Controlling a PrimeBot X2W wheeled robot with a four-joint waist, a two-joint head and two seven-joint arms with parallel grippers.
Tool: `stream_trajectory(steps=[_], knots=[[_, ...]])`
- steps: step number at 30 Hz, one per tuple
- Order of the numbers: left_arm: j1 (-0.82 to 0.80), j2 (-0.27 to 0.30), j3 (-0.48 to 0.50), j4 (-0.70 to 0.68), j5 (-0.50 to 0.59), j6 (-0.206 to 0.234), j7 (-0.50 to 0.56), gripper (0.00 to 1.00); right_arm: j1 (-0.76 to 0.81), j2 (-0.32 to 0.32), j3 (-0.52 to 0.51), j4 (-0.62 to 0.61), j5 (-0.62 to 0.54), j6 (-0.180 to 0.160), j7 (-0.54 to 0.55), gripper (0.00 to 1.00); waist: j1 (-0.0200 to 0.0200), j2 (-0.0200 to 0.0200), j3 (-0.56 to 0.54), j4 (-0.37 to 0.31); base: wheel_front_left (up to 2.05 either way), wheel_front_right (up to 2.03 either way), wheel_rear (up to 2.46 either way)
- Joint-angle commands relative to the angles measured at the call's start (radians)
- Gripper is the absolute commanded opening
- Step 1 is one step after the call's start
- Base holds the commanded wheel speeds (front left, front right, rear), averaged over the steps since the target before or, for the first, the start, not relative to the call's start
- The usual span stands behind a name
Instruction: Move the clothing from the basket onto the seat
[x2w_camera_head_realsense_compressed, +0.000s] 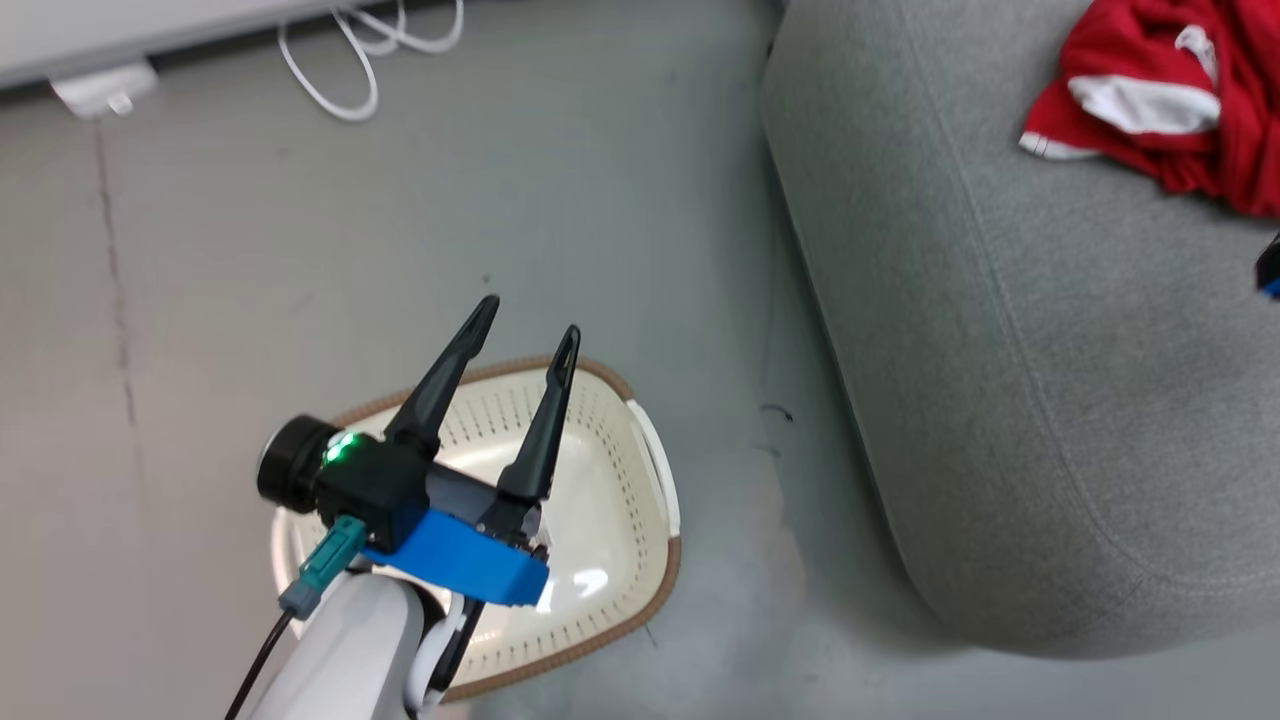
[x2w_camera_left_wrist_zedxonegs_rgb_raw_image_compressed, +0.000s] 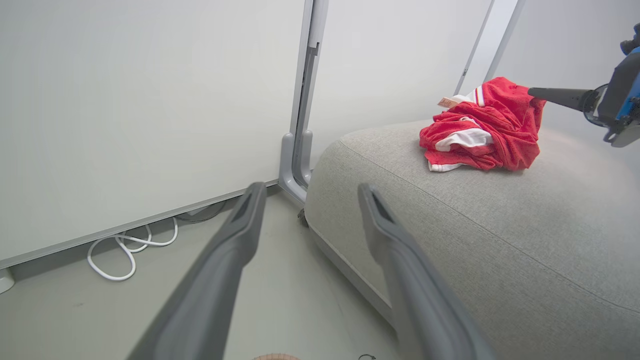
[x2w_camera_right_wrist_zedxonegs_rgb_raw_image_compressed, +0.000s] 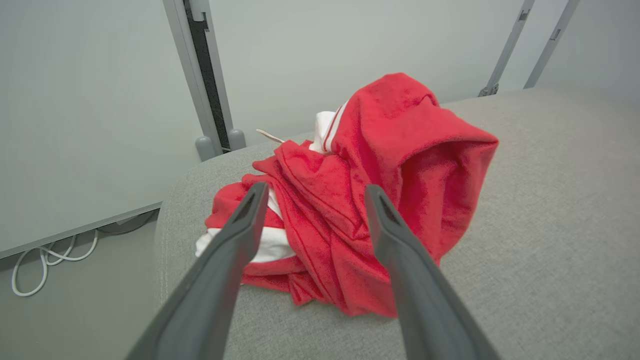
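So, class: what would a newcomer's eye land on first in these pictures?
The bright red clothing heaped on the grey seat, at the head view's upper right. Next, the open left hand hovering over the cream basket, lower left.

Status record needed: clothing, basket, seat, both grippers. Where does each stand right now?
clothing: bunched red heap lying on the seat
basket: on the floor beside the seat; no clothing in the part that shows
left gripper: open, above the basket, holding nothing
right gripper: open, pointed at the clothing, holding nothing
task: not complete
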Motion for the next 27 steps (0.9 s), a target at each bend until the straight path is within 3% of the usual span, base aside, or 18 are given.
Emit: stream_trajectory(steps=[1,12,27], knots=[[0.024,-0.007,0.014,0.006,-0.003,-0.002,-0.003,1.00,0.045,0.010,0.017,-0.020,0.017,0.001,-0.007,1.00,0.0001,0.0000,-0.079,0.021,0.00,0.00,0.00],[0.133,-0.045,0.114,0.062,-0.015,-0.002,-0.003,1.00,0.353,0.073,0.107,-0.304,0.054,0.001,-0.059,1.00,0.0001,0.0000,-0.232,0.079,0.00,0.00,0.00],[0.231,-0.067,0.230,0.073,0.000,-0.002,-0.003,1.00,0.724,0.260,0.087,-0.662,-0.038,0.001,-0.051,1.00,0.0001,0.0000,-0.335,0.175,0.00,0.00,0.00]])
